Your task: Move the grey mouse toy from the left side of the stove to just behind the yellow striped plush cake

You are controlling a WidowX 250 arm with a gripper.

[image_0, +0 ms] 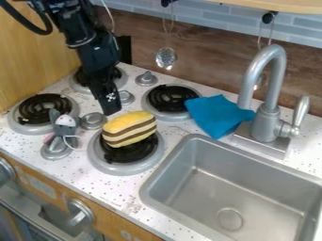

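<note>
Yellow, rounded top, brown-and-cream striped side: toy cake (129, 129), on the burner (119, 170) near the desk's (113, 189) front edge. Hand (112, 111) just beside, nothing visibly held; opening cannot be determined.

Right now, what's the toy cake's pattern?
The toy cake has brown and pale-yellow stripes below its yellow top; camera view.

premises found to be a kitchen, seemingly a toy one. evidence noted: 4 coil burners (173, 98), 1 metal sink (207, 197), 1 curved faucet (250, 80), a hanging ladle (166, 58), tiled backsplash (217, 20), and wooden front (112, 227) with knobs (80, 212).
</note>
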